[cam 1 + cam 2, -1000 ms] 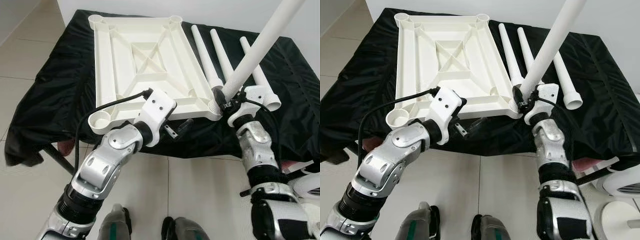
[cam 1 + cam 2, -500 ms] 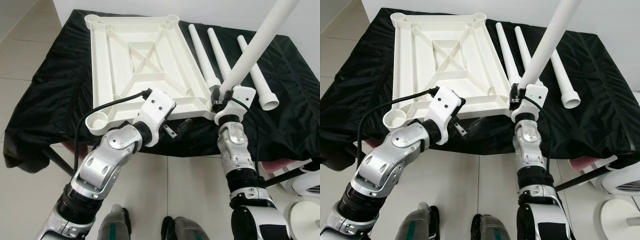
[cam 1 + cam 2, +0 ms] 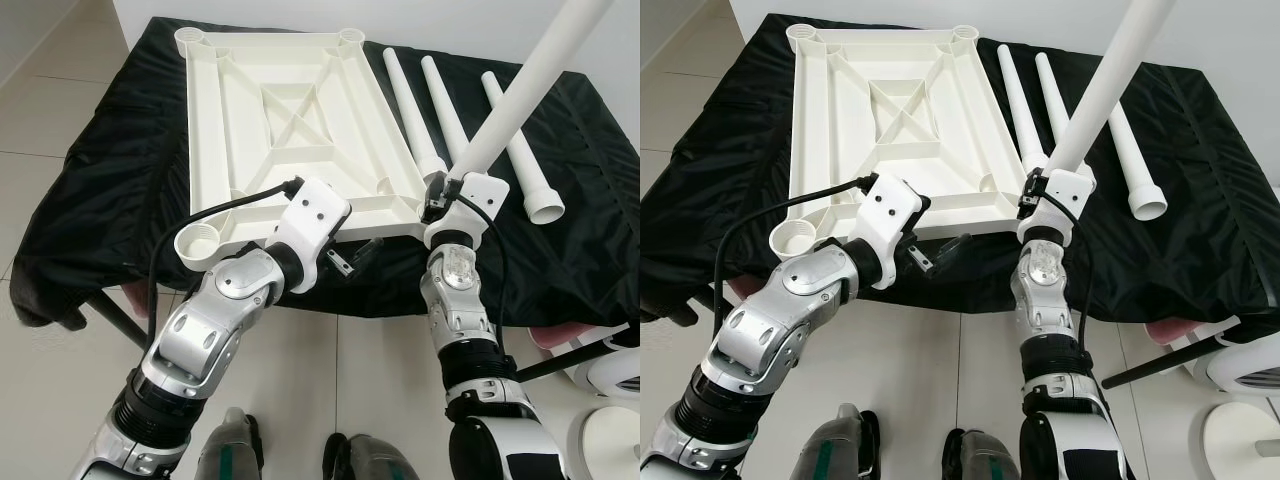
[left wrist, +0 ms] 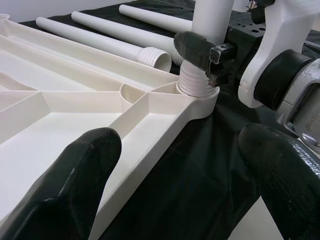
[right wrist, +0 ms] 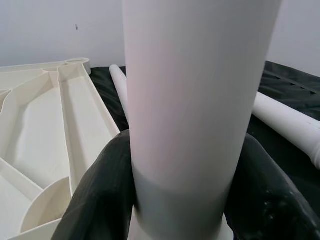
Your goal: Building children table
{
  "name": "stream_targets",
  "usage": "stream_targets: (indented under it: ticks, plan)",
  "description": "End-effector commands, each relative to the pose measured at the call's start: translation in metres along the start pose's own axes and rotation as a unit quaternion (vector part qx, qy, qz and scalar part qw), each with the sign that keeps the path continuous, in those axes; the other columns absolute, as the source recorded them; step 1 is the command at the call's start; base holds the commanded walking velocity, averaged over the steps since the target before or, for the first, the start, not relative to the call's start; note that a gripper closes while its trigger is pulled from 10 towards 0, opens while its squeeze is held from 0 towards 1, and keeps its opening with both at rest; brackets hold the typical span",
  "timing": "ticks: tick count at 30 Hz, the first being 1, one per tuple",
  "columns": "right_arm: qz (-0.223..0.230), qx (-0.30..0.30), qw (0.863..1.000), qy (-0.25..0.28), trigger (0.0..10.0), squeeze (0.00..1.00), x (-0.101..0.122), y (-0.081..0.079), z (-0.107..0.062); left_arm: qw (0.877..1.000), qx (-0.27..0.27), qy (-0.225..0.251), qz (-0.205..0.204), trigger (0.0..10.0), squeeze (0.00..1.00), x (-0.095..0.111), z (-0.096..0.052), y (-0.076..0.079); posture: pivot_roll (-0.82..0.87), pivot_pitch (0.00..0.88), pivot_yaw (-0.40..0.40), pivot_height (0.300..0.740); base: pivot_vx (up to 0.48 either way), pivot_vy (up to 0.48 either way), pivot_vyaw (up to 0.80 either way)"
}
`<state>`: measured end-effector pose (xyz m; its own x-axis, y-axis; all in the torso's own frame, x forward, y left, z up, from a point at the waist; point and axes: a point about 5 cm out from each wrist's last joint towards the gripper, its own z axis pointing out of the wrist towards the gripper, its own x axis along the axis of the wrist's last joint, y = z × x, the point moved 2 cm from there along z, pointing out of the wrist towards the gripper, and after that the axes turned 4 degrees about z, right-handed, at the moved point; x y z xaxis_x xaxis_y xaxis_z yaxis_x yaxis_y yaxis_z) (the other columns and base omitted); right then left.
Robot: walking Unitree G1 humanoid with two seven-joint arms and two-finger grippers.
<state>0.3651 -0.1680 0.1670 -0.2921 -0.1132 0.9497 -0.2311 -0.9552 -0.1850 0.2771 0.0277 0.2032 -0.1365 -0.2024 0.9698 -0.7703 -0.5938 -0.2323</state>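
**Leg seated at the near right corner socket**

I see a black cloth [image 3: 110, 160] covering the tabletop above pale floor tiles. On it lies the white children's table top [image 3: 290, 120], upside down, ribs showing. Three loose white legs [image 3: 435, 105] lie just beside it on the right. My right gripper [image 3: 440, 200] has its jaws clamped round the fourth leg [image 3: 510, 95], whose threaded end sits in the corner socket [image 4: 197, 92]. My left gripper [image 4: 180, 175] hovers at the near edge, jaws wide apart, holding nothing.
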Motion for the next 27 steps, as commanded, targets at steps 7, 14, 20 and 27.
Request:
stream_targets:
  ticks: [7,14,20,27]
  plan:
    - [-0.023,-0.002,1.0,-0.018,10.0,1.0,-0.009,0.019,-0.002,1.0,-0.011,0.004,-0.002,10.0,0.0,0.001,0.0,0.005,0.12,0.096,-0.082,0.74,0.0,0.0,0.0]
    - [-0.002,0.084,0.996,-0.027,10.0,0.0,-0.008,0.015,0.0,1.0,-0.012,0.005,-0.001,10.0,0.0,0.001,0.001,0.005,0.11,0.089,-0.083,0.74,0.0,0.0,0.0]
    - [-0.002,0.161,0.986,-0.03,10.0,0.0,-0.003,0.015,0.004,1.0,-0.013,0.006,-0.001,10.0,0.0,0.001,0.002,0.006,0.11,0.083,-0.084,0.74,0.0,0.0,0.0]
    - [0.0,0.285,0.958,-0.045,10.0,0.0,0.005,0.02,0.009,1.0,-0.016,0.008,-0.002,10.0,0.0,0.001,0.003,0.008,0.11,0.073,-0.086,0.74,0.0,0.0,0.0]
